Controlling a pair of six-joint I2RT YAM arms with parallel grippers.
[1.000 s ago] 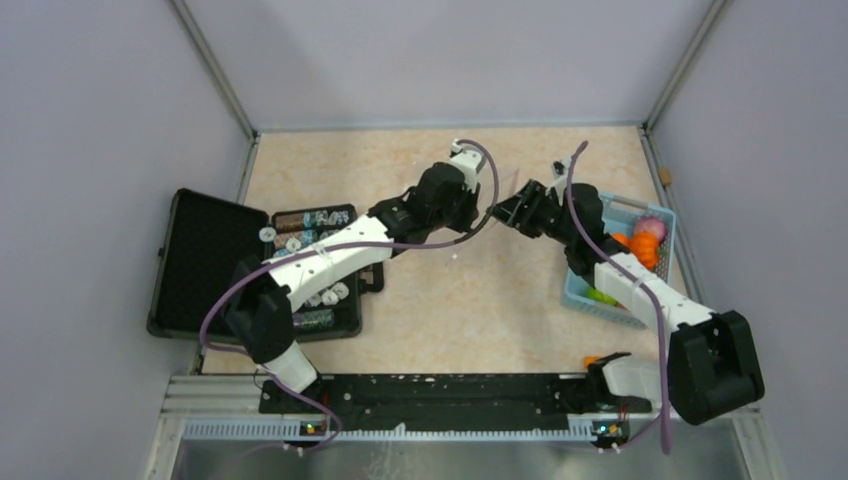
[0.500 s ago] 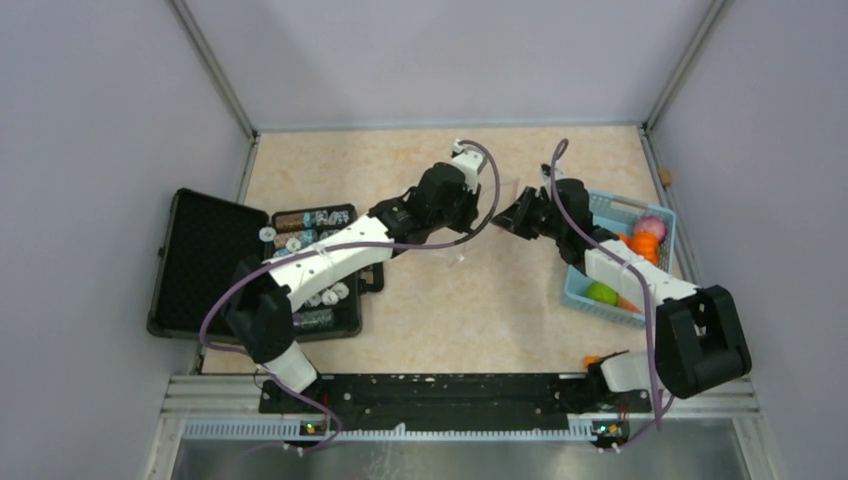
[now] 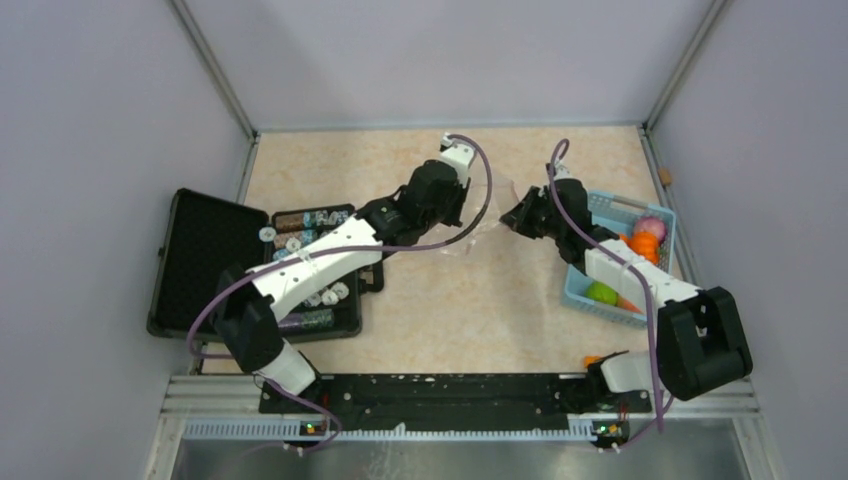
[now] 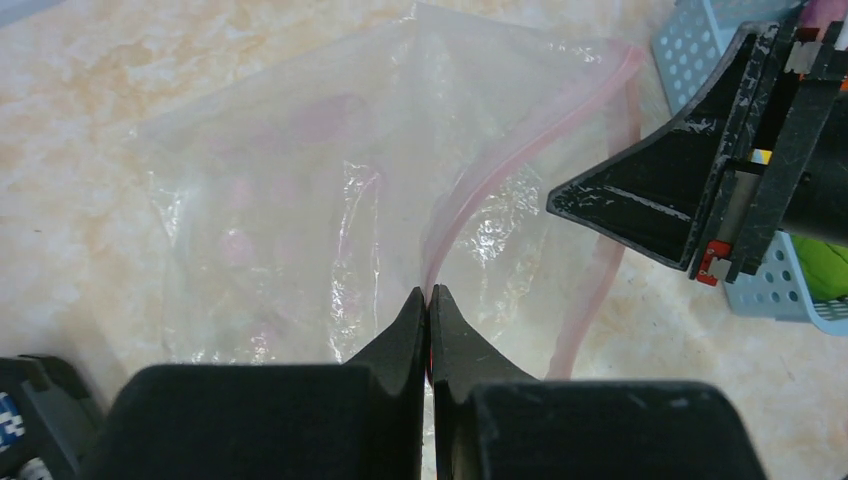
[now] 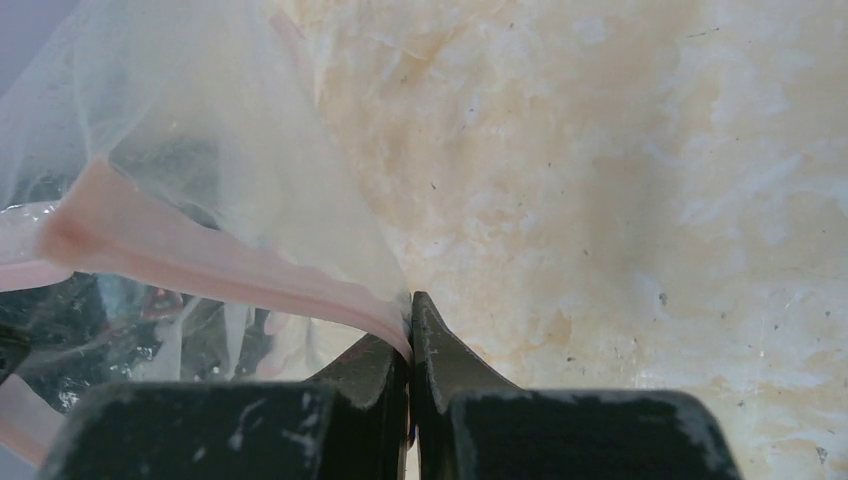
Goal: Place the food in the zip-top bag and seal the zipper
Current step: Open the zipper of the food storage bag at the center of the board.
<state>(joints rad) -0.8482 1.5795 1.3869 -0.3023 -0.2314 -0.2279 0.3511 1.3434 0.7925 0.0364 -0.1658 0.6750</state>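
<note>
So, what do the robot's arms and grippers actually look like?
The left arm and right arm have white links, black joints and a purple cable each. The left gripper and right gripper have black wedge-shaped fingers tapering to points; the right one bears red and yellow marks.

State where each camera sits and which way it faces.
Top external: above, behind the robot, facing the table; left arm and right arm show.
Left wrist: on the left arm, facing the zip-top bag; left gripper pinches its zipper.
Right wrist: on the right arm, facing the table; right gripper pinches the zipper.
Shared: both wrist views show bag and zipper.
</note>
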